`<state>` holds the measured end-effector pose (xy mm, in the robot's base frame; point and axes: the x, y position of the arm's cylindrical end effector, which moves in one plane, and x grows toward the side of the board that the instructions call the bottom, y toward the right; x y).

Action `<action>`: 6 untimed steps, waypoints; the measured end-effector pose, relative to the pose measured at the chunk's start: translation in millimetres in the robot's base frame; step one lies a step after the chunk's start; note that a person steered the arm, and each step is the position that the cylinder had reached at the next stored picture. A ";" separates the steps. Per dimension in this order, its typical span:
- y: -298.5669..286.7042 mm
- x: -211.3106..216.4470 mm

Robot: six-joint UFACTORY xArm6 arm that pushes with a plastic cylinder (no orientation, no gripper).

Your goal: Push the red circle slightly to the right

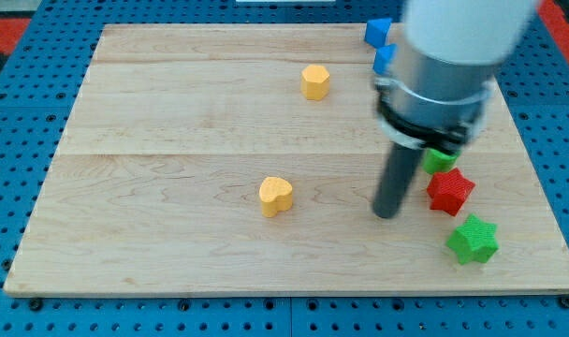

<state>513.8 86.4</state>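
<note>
Wooden table (172, 112); my tip (387, 214) rests just left of the red star (450, 191); green star (473, 240) lower right; no claw shows, state untellable.

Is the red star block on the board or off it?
On the board. The red star block sits on the wooden board near its right edge, just right of my tip.

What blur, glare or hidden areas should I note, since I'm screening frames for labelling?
In the camera view, the light is even and soft, with no harsh glare on the wooden board. The arm's pale upper body looms large and slightly soft. It hides part of the blue blocks and most of a green block. My tip is sharp, at the view's left of the red star. No red circle shows.
</note>
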 end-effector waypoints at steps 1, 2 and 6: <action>-16.7 -47.9; 0.7 -89.9; 89.8 -242.7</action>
